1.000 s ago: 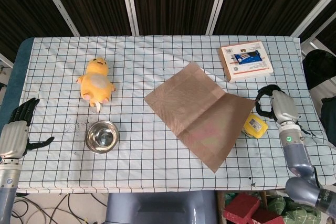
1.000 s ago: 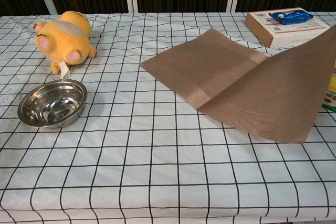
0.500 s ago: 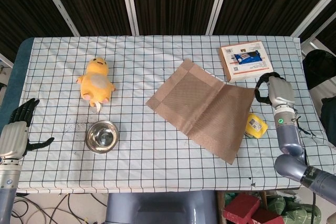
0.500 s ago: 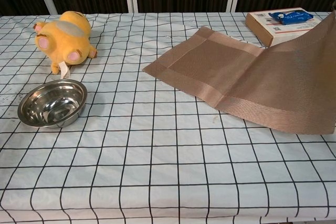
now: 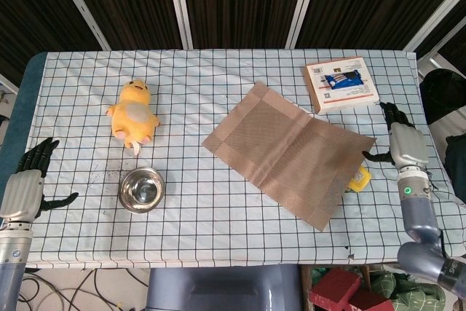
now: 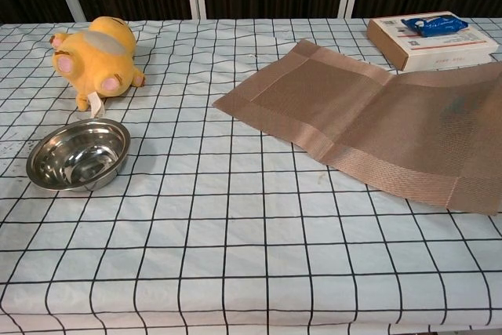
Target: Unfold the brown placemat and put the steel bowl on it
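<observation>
Desk (image 5: 218, 202): covered by a white cloth with a black grid, slightly rumpled; soft footing, could bunch under a sliding object.

Brown placemat (image 5: 287, 152): woven, ribbed texture with a paler border band, rectangular, lying opened out right of centre, set on a diagonal. A fold crease crosses its middle. Its far right part lies over a small yellow item (image 5: 359, 178), so that side likely sits raised. Risk: a bowl set near that edge or on the crease may tip or rock. Best landing looks to be the flat left half.

Plush duck (image 5: 133, 112): yellow, soft, on its back, near the bowl. Risk: a wide reach could knock it.

Box (image 5: 341, 84): flat cardboard, printed label, beyond the mat's far corner.

Steel bowl (image 5: 142, 189): round, shiny, shallow, smooth rim, well apart from the mat, front left. Risk: slick metal may slip from the fingers.

Left robot hand (image 5: 25, 187): at the desk's left edge, fingers apart, empty.

Right robot hand (image 5: 405, 147): just beside the mat's right corner, fingers spread, holding nothing.
</observation>
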You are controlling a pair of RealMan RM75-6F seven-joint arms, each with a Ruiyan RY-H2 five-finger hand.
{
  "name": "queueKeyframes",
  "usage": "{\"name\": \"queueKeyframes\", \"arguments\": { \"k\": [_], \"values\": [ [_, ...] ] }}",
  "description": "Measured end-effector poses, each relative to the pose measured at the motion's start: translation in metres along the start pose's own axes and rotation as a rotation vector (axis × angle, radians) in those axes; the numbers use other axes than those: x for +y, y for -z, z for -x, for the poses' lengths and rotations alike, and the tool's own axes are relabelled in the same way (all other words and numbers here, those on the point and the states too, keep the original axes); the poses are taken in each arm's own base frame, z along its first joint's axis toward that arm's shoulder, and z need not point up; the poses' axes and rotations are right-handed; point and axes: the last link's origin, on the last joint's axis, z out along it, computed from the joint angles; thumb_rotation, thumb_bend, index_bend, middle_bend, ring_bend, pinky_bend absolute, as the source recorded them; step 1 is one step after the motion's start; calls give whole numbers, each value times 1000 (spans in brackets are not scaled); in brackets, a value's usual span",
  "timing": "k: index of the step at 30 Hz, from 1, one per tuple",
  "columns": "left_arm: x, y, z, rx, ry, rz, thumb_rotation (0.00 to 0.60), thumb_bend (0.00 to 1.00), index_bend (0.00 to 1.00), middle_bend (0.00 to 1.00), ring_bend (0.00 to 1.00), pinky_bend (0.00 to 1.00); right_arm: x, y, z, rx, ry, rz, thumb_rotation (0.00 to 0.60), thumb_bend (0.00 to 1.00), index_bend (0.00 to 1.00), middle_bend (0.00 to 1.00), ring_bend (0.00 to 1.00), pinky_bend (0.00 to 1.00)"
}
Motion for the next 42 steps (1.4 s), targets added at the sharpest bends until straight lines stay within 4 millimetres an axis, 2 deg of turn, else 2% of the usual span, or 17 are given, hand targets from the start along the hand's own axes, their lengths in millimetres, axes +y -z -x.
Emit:
{"name": "queueKeyframes", "arguments": {
  "k": [5, 12, 19, 26, 32, 37, 42],
  "values": [
    [7, 0, 0, -4, -28, 21, 600, 16, 0, 6, 0, 68, 20, 32, -8, 44, 1, -13, 600, 47, 0, 0, 25, 199],
    [26, -8, -3, -14, -87, 71, 600, 16, 0, 6, 0, 68, 52, 88, -22, 104, -44, 11, 600, 23, 0, 0, 5, 190],
    [57, -26, -8, -22, -137, 145, 600, 16, 3, 16, 0, 69, 71, 120, -29, 172, -43, 12, 600, 39, 0, 0, 5, 190],
    [97, -49, -7, -39, -224, 247, 600, 21, 43, 51, 4, 82, 94, 126, -22, 217, 17, 11, 600, 48, 0, 0, 6, 190],
    [143, -79, 2, -42, -297, 326, 600, 50, 93, 67, 7, 92, 100, 124, -14, 207, -21, -2, 600, 57, 0, 0, 6, 190],
    [180, -108, 20, -44, -376, 354, 600, 52, 146, 86, 11, 100, 102, 123, -11, 181, -69, 0, 600, 63, 0, 0, 6, 189],
    [203, -133, 42, -50, -471, 348, 600, 51, 128, 94, 13, 100, 103, 122, -10, 163, -91, -4, 600, 64, 0, 0, 6, 190]
  ]
}}
